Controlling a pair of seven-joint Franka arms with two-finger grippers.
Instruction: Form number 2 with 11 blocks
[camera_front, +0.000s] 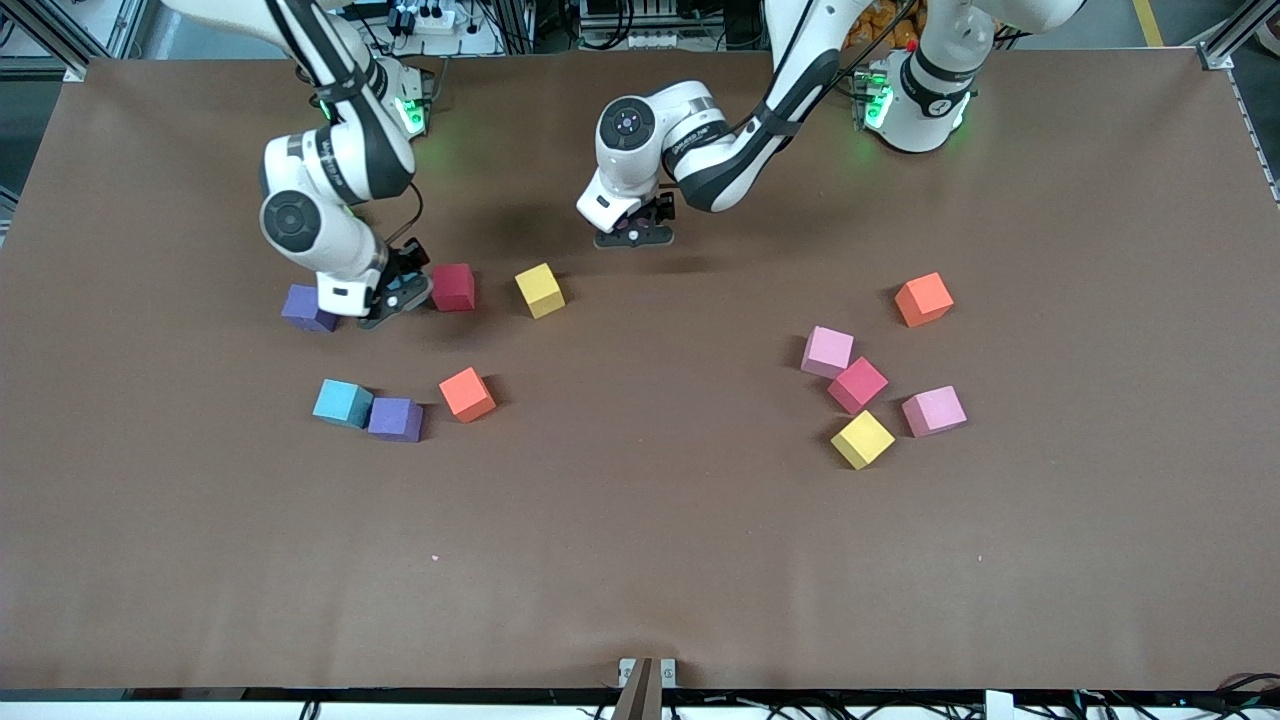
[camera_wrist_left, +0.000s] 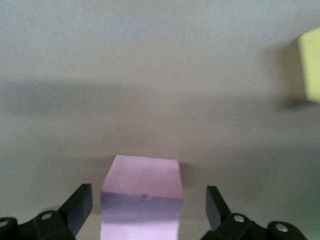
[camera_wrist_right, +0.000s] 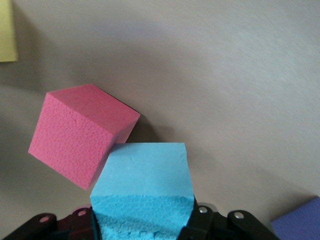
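Observation:
My right gripper (camera_front: 393, 298) is low over the table between a purple block (camera_front: 308, 308) and a red block (camera_front: 453, 287), shut on a light blue block (camera_wrist_right: 142, 200) whose corner meets the red block (camera_wrist_right: 80, 132). My left gripper (camera_front: 633, 235) hangs low over the table's middle, open, with a pink block (camera_wrist_left: 141, 192) standing between its fingers (camera_wrist_left: 80, 207) and a gap on each side. In the front view that gripper hides the pink block. A yellow block (camera_front: 540, 290) lies between the two grippers. No number 2 shows.
Nearer the camera at the right arm's end lie a blue (camera_front: 342, 403), a purple (camera_front: 395, 419) and an orange block (camera_front: 467, 394). Toward the left arm's end sit an orange (camera_front: 923, 299), two pink (camera_front: 827, 351) (camera_front: 934, 410), a red (camera_front: 857, 385) and a yellow block (camera_front: 862, 439).

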